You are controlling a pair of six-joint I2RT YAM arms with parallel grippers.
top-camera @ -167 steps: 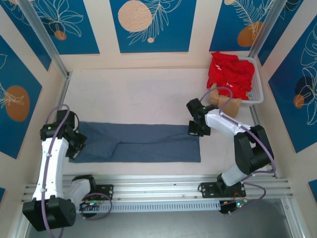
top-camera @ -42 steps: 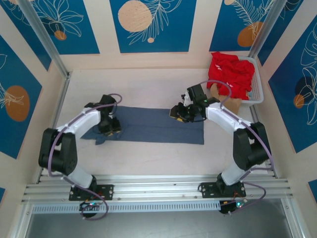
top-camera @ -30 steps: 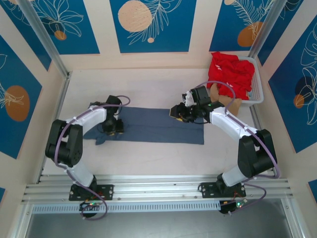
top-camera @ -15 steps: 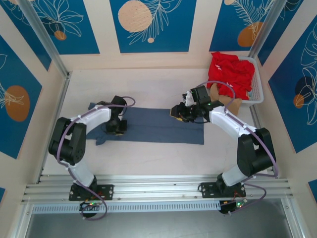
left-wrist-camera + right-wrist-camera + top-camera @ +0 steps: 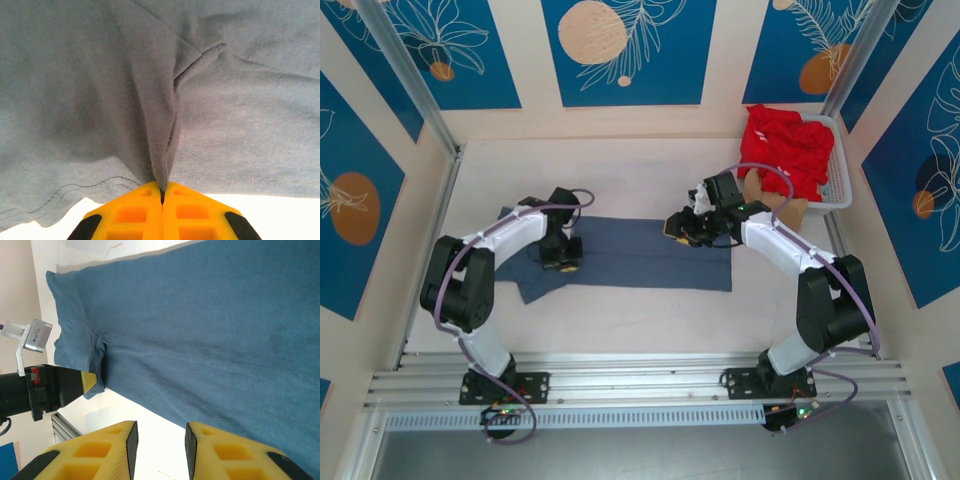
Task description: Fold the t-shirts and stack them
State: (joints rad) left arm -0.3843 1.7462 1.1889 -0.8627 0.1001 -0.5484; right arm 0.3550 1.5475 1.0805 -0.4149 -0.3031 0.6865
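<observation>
Left wrist view: left claw [image 5: 162, 190] pinching a fold of soft blue-grey cloth t-shirt [image 5: 235, 130]; right wrist view: right claw [image 5: 161, 435] spread apart by the shirt's edge.

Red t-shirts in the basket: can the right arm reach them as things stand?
Probably yes. The right gripper is open and empty above the blue-grey t-shirt, and the red t-shirts sit heaped in the white basket just beside that arm.

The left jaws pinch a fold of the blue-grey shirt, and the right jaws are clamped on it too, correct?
No. The left gripper does pinch the blue-grey shirt, but the right wrist view shows the right gripper with its jaws apart, gripping nothing.
</observation>
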